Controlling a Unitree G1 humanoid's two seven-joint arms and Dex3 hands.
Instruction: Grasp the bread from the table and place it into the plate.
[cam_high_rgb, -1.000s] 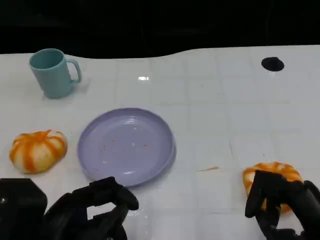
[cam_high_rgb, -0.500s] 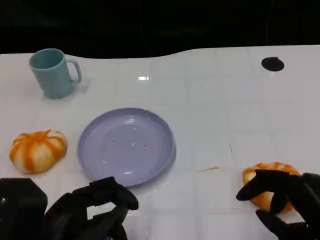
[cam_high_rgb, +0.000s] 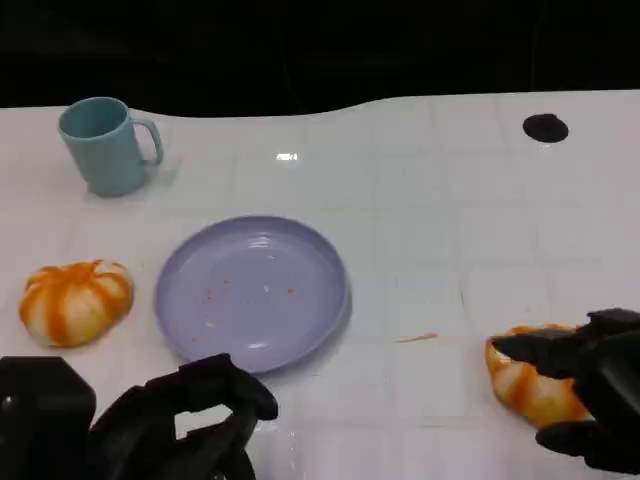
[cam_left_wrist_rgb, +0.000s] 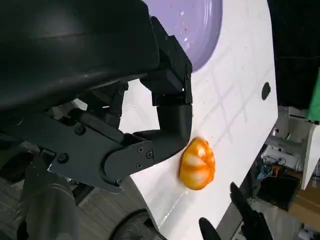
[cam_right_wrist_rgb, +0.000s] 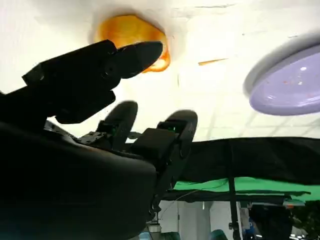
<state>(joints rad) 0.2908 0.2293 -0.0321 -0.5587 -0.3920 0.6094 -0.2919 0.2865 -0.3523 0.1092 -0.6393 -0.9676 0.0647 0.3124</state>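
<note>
An orange-and-white bread (cam_high_rgb: 530, 385) lies on the white table at the front right. My right hand (cam_high_rgb: 588, 395) is at its right side with fingers spread; one finger reaches over the bread's top and another lies below it, not closed on it. The right wrist view shows that bread (cam_right_wrist_rgb: 125, 30) just beyond the fingertips (cam_right_wrist_rgb: 142, 52). The purple plate (cam_high_rgb: 252, 290) sits empty mid-table. A second bread (cam_high_rgb: 75, 300) lies left of the plate. My left hand (cam_high_rgb: 190, 420) stays at the front left, fingers curled in, holding nothing.
A teal mug (cam_high_rgb: 108, 145) stands at the back left. A small black hole (cam_high_rgb: 545, 127) marks the table at the back right. The table's front edge runs close to the right bread (cam_left_wrist_rgb: 197, 163) in the left wrist view.
My right hand has spread its fingers and drawn back to the right, uncovering more of the right bread. The left hand, plate and other bread have not moved.
</note>
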